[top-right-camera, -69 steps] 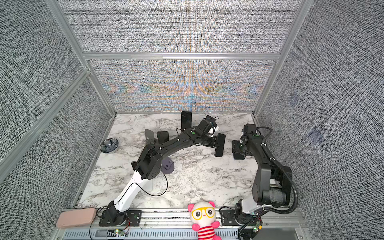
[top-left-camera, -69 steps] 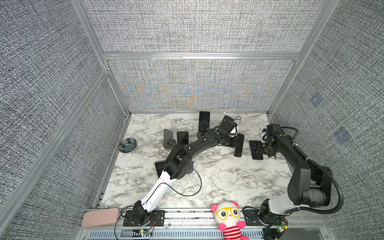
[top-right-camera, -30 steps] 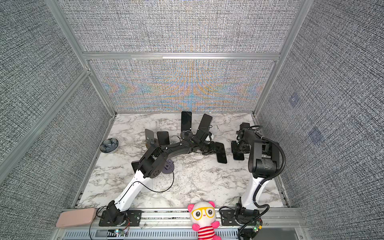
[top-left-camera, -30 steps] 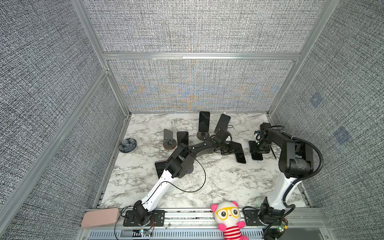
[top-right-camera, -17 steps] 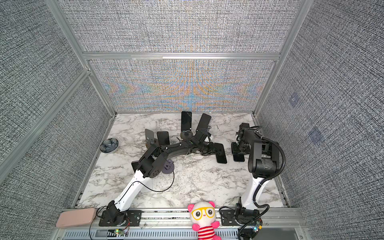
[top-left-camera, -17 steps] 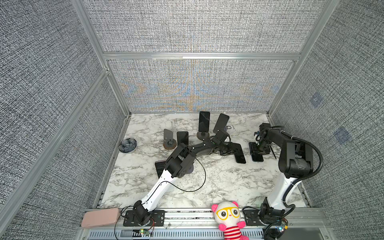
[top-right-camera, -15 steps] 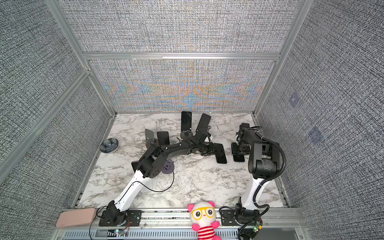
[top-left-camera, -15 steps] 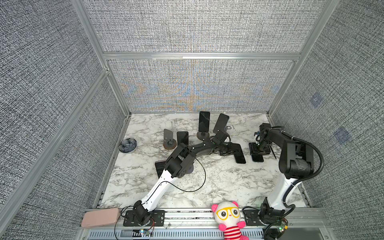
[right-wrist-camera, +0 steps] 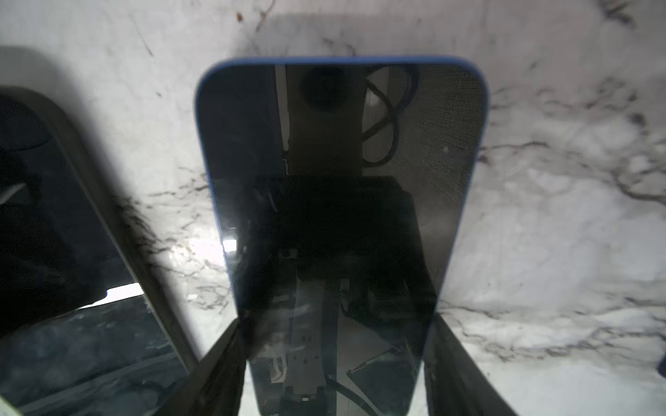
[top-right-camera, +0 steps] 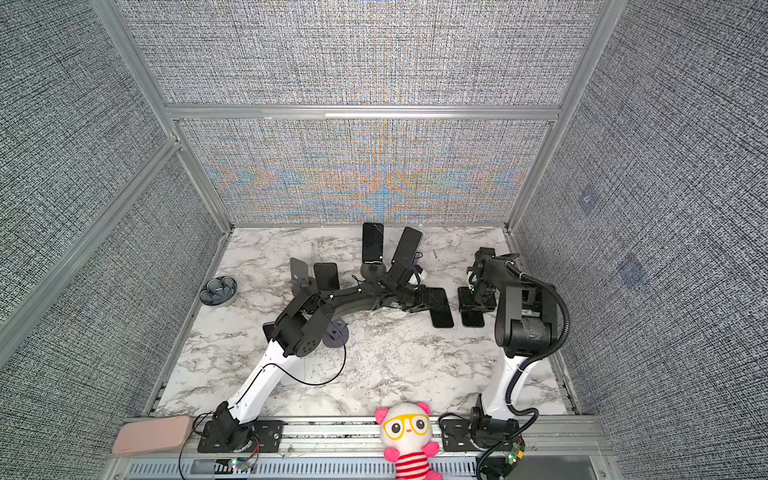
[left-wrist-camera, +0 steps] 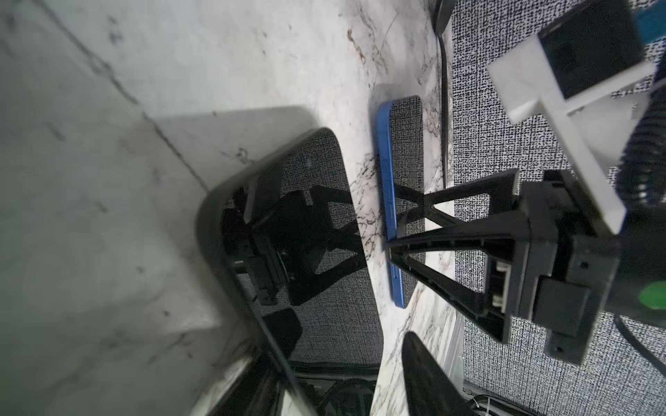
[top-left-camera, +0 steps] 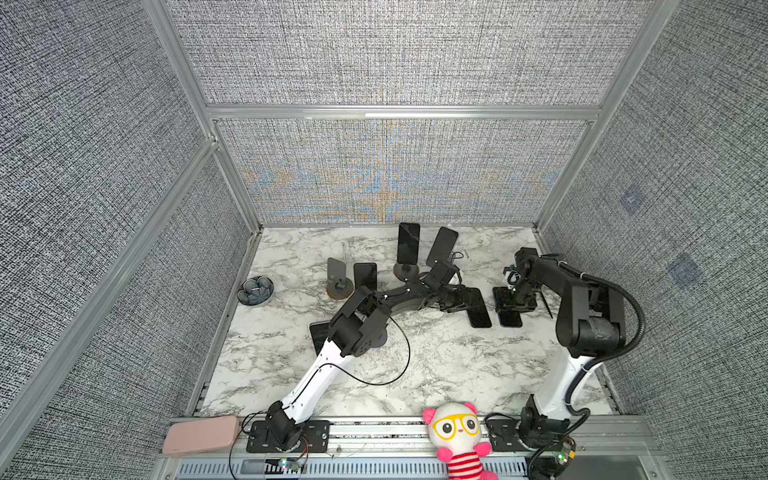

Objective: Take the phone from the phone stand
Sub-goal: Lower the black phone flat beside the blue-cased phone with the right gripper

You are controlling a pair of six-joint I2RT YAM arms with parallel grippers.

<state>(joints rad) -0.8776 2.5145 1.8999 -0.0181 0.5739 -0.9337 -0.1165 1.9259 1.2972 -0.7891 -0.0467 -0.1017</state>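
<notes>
I have the left gripper (top-left-camera: 459,301) stretched low across the table (top-left-camera: 415,374) to the black phone (top-left-camera: 478,309). That phone lies flat and screen up on the right half of the marble, off every stand. In the left wrist view the black phone (left-wrist-camera: 299,230) has its near end between the gripper's fingers. One finger (left-wrist-camera: 425,374) stands clear of the phone's edge, with a strip of marble showing between them. I read these jaws as parted, gripping nothing. The far finger is blurred against the phone's other edge, and I cannot tell whether it touches.

Just beside the black phone, toward the right wall, the blue phone (top-left-camera: 510,319) also lies flat. The two are apart and roughly parallel. The right gripper (top-left-camera: 515,301) points down onto the blue one. In the right wrist view the blue phone (right-wrist-camera: 342,180) runs away from the camera with a finger (right-wrist-camera: 223,367) at each long edge. I cannot tell whether they pinch it or only flank it.

Behind the left arm, an upright phone (top-left-camera: 408,243) and a tilted phone (top-left-camera: 442,247) stand propped near the back wall. A lower phone (top-left-camera: 365,276) is propped further left, next to a bare stand (top-left-camera: 336,272).
</notes>
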